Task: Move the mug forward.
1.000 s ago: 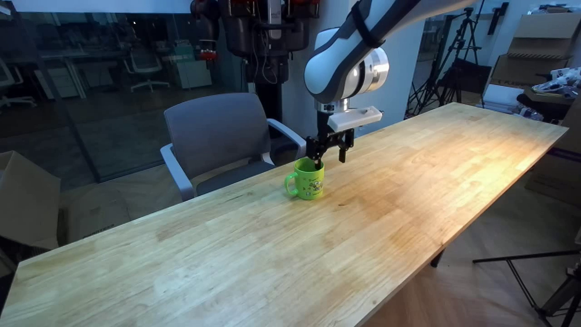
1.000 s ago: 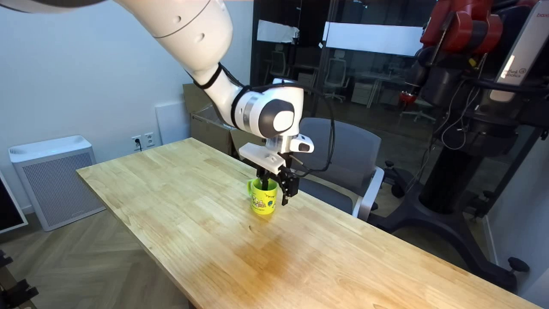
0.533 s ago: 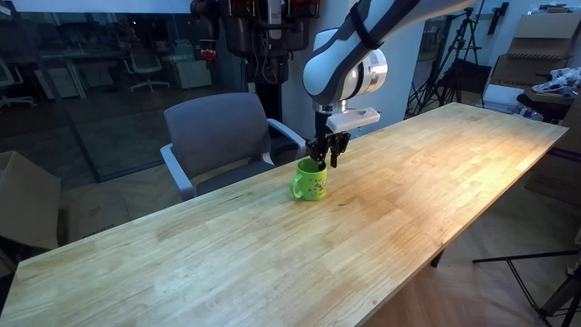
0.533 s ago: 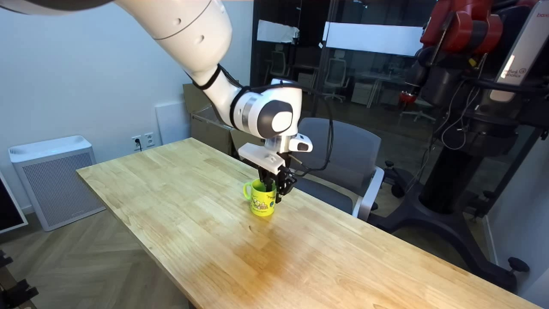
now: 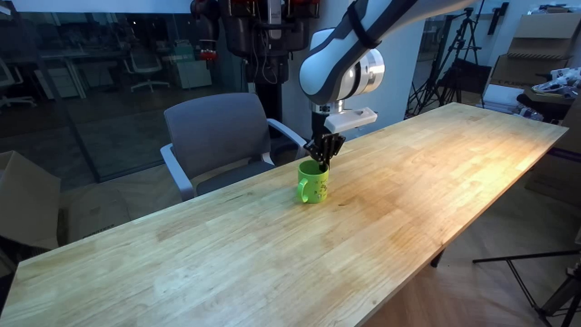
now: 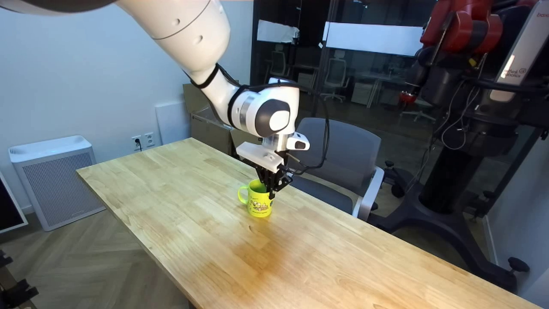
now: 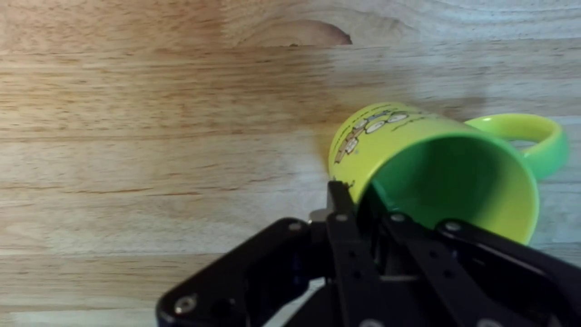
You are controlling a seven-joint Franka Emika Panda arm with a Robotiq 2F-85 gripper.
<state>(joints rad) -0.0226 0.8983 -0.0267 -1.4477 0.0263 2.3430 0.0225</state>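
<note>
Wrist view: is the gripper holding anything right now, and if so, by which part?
Yes: the gripper holds the mug by its wall at the rim, roughly opposite the handle, one finger inside, one outside.

A yellow-green mug [image 7: 438, 179], deeper green inside, wears a cartoon print [image 7: 370, 131] at its ten o'clock in the wrist view; the end effector [image 7: 356, 196] is black, the bench [image 5: 227, 254] honey-toned wood grain, the chair [image 5: 218, 131] grey.
</note>
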